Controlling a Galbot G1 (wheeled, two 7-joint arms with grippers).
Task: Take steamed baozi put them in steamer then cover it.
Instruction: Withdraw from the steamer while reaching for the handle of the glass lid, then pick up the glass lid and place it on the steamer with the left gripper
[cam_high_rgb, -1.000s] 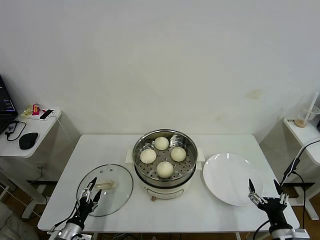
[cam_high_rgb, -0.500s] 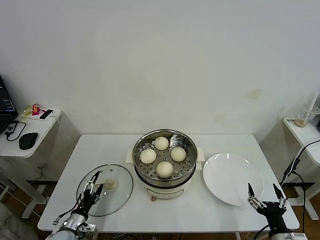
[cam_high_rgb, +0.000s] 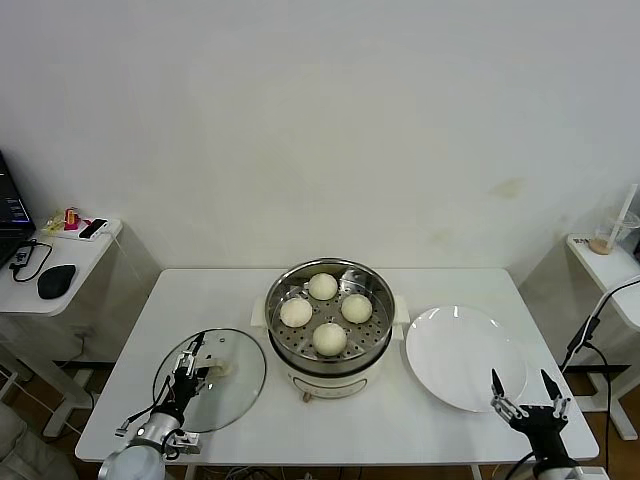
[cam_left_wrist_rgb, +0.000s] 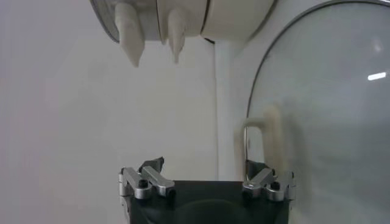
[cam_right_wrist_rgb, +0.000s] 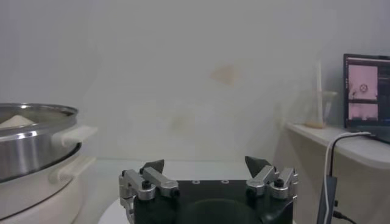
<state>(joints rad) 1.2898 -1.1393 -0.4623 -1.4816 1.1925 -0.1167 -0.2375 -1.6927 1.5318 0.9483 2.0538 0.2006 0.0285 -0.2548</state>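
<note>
The cover (cam_high_rgb: 210, 379) lies flat on the table (cam_high_rgb: 130, 400) left of the steamer (cam_high_rgb: 329, 330), its cream handle (cam_high_rgb: 216, 370) between the spread fingers of the left gripper (cam_high_rgb: 190, 364), not gripped; it is clear glass with a metal rim; four steamed baozi (cam_high_rgb: 330, 339) sit in the steamer; the left gripper reaches low from the table's near edge; the right gripper (cam_high_rgb: 526, 386), released, hangs beside the white plate (cam_high_rgb: 465, 357).

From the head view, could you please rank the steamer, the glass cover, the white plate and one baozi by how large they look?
1. steamer, widest with its base.
2-3. white plate and cover: they look about alike, so I won't rank them.
4. baozi, clearly smallest; all four sit in the steamer.
</note>
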